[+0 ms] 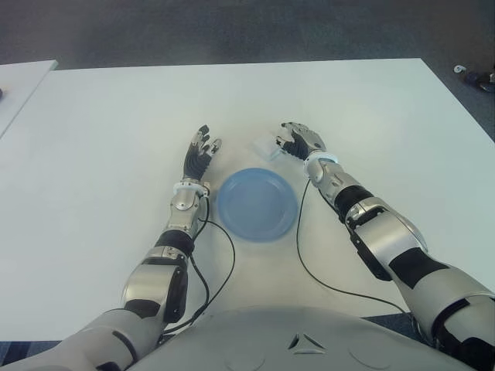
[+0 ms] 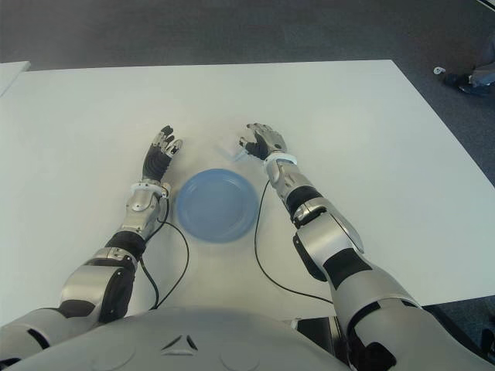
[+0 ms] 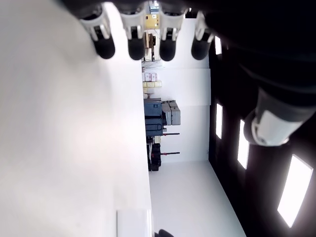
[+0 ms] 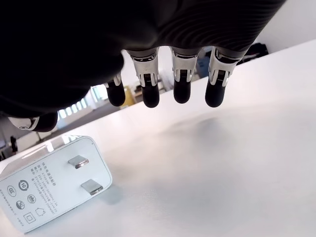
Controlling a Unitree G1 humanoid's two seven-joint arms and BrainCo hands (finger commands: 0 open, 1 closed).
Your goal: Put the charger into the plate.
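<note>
- A white charger [image 4: 52,180] lies on the white bench [image 1: 108,131], just beyond the far rim of the blue plate [image 1: 257,204] and slightly toward the robot's right; it is outside the plate, not in it.
- The charger rests on its side. In the right wrist view its label face with two flat metal prongs [image 4: 85,174] is toward the camera, the prongs sticking out level with the bench top rather than upward. In the head views its long axis runs roughly left to right across the bench, though the block is small there and partly hidden behind the hand.
- The right hand [image 1: 298,141] is beside the charger on its right, fingers [image 4: 148,89] loosely extended and apart above the bench, gripping nothing; whether the thumb touches the charger cannot be told.
- The left hand [image 1: 201,154] is to the left of the plate, near its far-left rim, fingers [image 3: 132,34] stretched forward and empty.
- The plate sits between the two forearms, with nothing in it.
</note>
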